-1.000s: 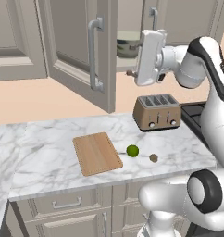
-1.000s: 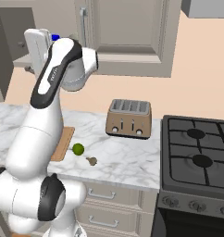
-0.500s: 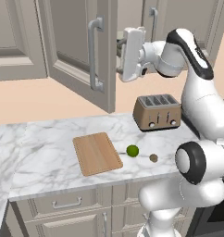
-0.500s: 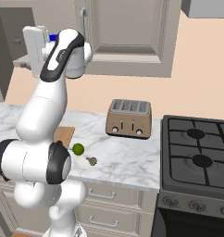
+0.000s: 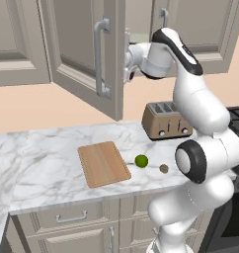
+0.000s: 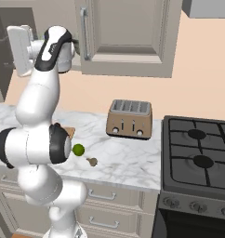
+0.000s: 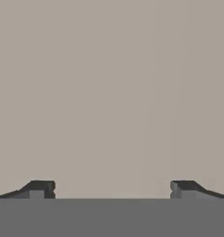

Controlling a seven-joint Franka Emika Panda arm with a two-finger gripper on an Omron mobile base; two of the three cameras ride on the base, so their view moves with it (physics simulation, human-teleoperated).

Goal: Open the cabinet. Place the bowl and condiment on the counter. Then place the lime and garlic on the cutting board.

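Up by the cabinet [image 5: 87, 54] door, the jaws sit spread, empty; lime [image 5: 141, 160] and garlic [image 5: 164, 168] wait beside the cutting board [image 5: 102, 163].

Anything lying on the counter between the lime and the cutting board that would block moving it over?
Nothing visible. The lime sits on the counter just off the cutting board, with bare marble in the gap. The garlic lies on the lime's far side, away from the board.

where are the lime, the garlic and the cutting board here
lime [image 5: 141, 160], left base view, middle of the green ball on the counter
garlic [image 5: 164, 168], left base view, middle of the small brown lump
cutting board [image 5: 103, 164], left base view, centre of its bare wooden top
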